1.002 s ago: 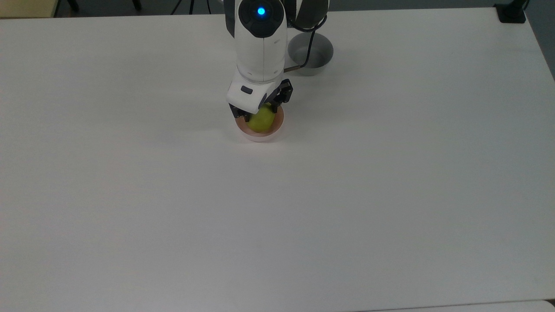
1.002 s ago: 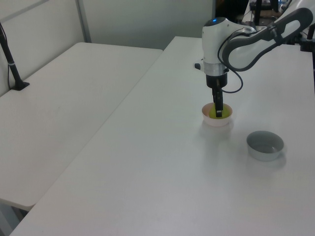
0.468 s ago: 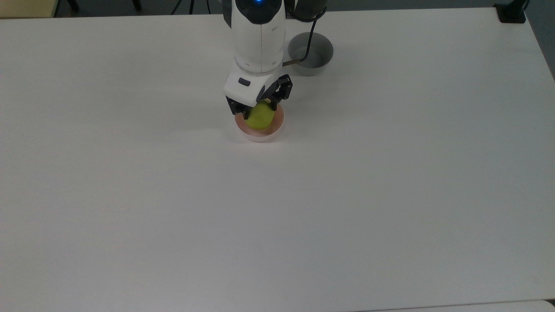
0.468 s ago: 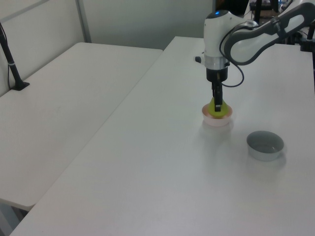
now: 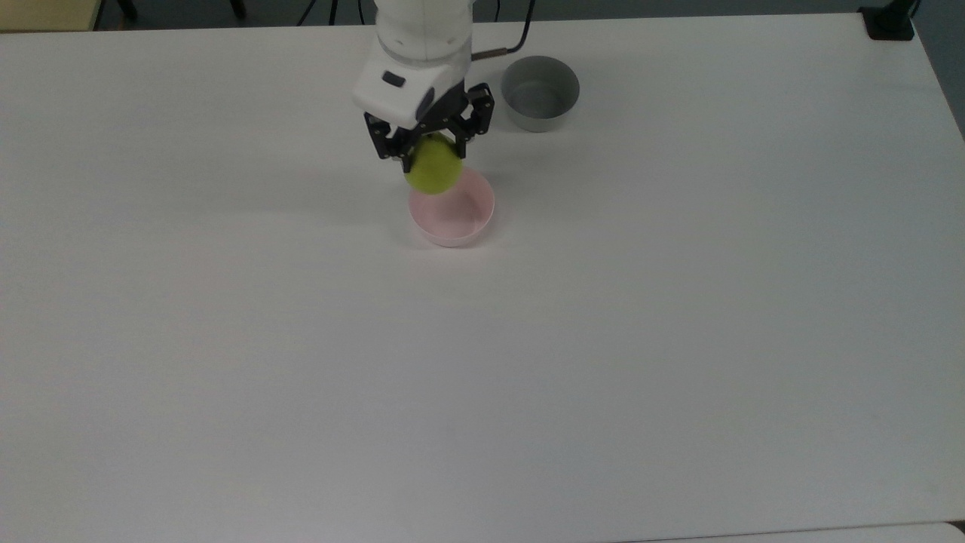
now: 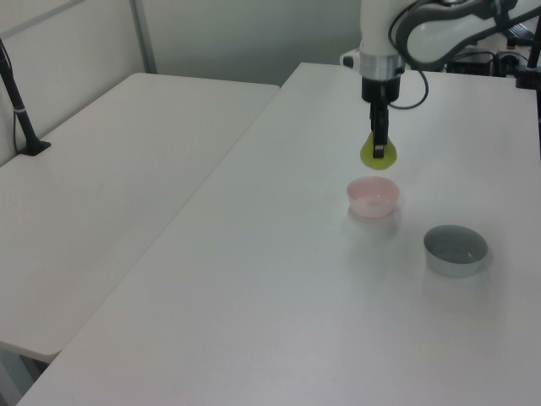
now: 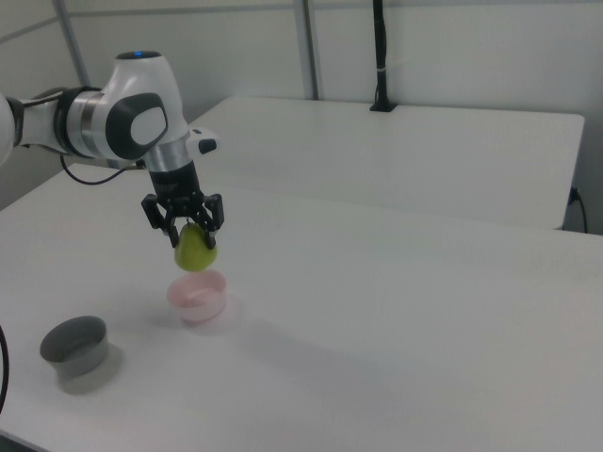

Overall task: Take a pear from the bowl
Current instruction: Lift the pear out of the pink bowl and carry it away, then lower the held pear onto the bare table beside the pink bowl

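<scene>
since a second ago the arm has risen, lifting the small rounded yellow-green pear [image 5: 433, 172] [image 6: 377, 151] [image 7: 194, 250] clear of the small round pale pink plastic bowl [image 5: 452, 220] [image 6: 373, 196] [image 7: 199, 297]. the black two-finger jaws are clamped on the pear's upper part, the fruit hanging in the air above the bowl, not touching it. the pink bowl sits on the white counter [image 5: 482, 362]. a grey round bowl [image 5: 540, 93] [image 6: 456, 249] [image 7: 75, 351] stands near it, apart.
</scene>
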You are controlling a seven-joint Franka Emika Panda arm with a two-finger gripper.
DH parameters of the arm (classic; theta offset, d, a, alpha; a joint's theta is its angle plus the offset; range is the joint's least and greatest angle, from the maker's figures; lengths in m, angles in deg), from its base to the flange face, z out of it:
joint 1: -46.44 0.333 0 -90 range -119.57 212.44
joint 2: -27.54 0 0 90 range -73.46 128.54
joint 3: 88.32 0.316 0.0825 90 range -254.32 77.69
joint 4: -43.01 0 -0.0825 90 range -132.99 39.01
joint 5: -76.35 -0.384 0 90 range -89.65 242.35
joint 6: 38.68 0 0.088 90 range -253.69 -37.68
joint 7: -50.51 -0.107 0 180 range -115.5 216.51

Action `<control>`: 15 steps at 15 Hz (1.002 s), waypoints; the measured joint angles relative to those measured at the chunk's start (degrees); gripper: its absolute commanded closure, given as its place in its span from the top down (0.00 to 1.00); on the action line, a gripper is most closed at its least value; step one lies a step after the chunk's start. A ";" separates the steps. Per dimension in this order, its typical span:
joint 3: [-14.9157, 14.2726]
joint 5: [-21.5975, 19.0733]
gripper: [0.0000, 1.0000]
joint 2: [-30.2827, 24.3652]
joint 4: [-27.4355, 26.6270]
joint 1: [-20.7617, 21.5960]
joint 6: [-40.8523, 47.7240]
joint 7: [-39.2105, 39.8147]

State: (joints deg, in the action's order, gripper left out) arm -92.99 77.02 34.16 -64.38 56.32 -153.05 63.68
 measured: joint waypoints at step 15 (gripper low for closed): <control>-1.81 0.36 0.25 -3.97 7.32 -16.80 9.94 16.06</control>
State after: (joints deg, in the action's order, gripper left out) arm -94.80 77.38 30.18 -57.06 39.52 -143.11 79.73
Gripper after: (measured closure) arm 0.295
